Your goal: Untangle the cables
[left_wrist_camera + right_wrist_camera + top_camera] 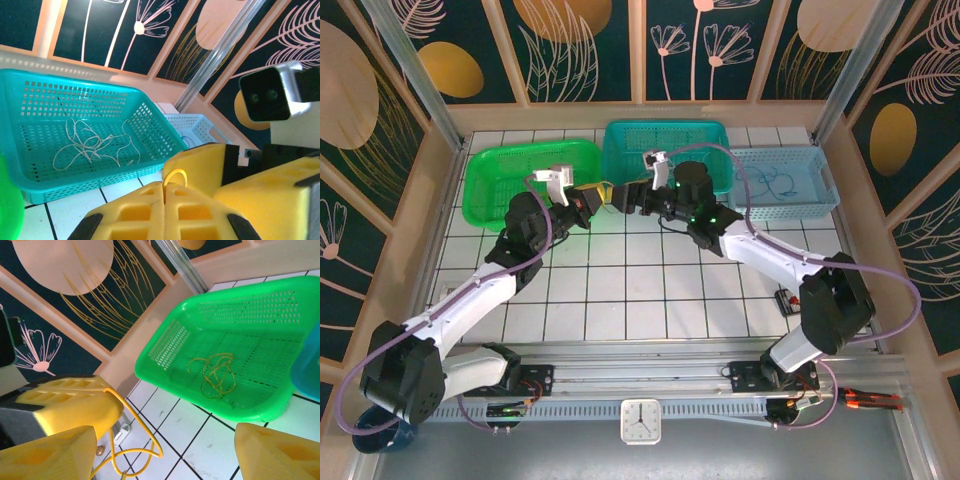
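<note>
A yellow-orange cable point(176, 175) is pinched in my left gripper point(164, 186), which is shut on it; a small loop stands above the closed fingertips. In the right wrist view the same cable point(146, 441) hangs from the left gripper's yellow fingers point(70, 400) in a loose loop over the tiles. My right gripper point(165, 457) is open, its fingers wide apart with nothing between them, and the cable loop hangs by its left finger. From above, both grippers point(592, 196) point(630, 195) meet tip to tip in front of the baskets, the yellow cable point(607, 187) between them.
A green basket point(490, 195) holds a yellow cable point(216, 373). The teal basket point(150, 120) holds white cables point(87, 145). The light blue basket point(820, 190) holds a blue cable point(778, 183). A small black object point(786, 298) lies on the tiles at the right.
</note>
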Motion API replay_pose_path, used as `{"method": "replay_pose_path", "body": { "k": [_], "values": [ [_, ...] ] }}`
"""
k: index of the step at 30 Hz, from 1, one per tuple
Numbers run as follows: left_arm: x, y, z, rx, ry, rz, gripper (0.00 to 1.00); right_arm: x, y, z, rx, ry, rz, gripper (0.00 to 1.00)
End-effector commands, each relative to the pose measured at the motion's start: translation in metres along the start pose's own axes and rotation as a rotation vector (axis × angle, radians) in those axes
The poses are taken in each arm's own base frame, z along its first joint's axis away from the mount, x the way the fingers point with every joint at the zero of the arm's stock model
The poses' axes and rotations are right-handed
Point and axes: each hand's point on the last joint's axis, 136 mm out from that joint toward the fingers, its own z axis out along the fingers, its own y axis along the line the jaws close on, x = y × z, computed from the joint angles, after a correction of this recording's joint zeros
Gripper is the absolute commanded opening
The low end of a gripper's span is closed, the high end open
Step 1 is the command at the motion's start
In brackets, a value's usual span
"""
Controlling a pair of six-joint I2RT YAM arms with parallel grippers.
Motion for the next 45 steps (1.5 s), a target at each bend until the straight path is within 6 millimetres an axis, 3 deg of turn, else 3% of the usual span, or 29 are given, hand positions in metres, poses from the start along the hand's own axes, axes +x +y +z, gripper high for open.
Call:
{"method": "replay_pose_path", "body": {
  "k": [1,11,17,20,23,27,35,41,45],
  "values": [
    [-0.009,-0.007,0.0,0.039,-0.03,0.004,0.0,-0.002,-0.006,0.009,0.032,-0.025,-0.008,0.72],
    [-0.017,-0.015,-0.003,0.065,-0.055,-0.016,0.0,0.023,-0.083,0.026,0.306,-0.039,0.047,0.7],
    [-0.025,-0.019,-0.006,0.064,-0.078,-0.012,0.0,0.038,-0.148,-0.002,0.577,-0.059,0.1,0.69],
    [-0.03,-0.016,-0.006,0.039,-0.088,0.002,0.0,0.043,-0.167,-0.021,0.636,-0.071,0.135,0.68],
    [-0.036,-0.006,-0.006,-0.02,-0.099,0.021,0.0,0.045,-0.172,-0.035,0.654,-0.078,0.154,0.68],
    [-0.047,0.022,-0.007,-0.135,-0.109,0.034,0.0,0.045,-0.17,-0.05,0.663,-0.084,0.152,0.69],
    [-0.072,0.107,-0.033,-0.358,-0.176,0.028,0.0,0.032,-0.154,-0.089,0.66,-0.136,0.126,0.7],
    [-0.074,0.159,-0.045,-0.481,-0.188,0.028,0.0,0.024,-0.141,-0.119,0.666,-0.17,0.085,0.71],
    [-0.068,0.194,-0.05,-0.55,-0.189,0.002,0.0,0.016,-0.151,-0.147,0.715,-0.206,0.087,0.72]
  ]
}}
